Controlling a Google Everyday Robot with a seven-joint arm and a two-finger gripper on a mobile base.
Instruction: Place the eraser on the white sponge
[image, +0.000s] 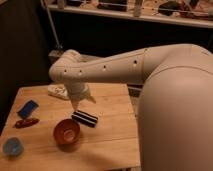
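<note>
The eraser (85, 119), a black block with thin white stripes, lies on the wooden table (112, 135) just right of the red bowl. My gripper (78, 103) hangs at the end of the white arm, pointing down above the eraser's left end. I cannot tell whether it touches the eraser. The white sponge (57, 91), a lumpy off-white piece, lies at the back of the table, to the upper left of the gripper and partly hidden behind the arm.
A red bowl (66, 132) stands at front centre. A flat blue rectangle (27, 108) and a slim red oblong thing (26, 122) lie at the left. A small blue cup (12, 146) sits at the front left corner. My bulky white arm (170, 100) fills the right side.
</note>
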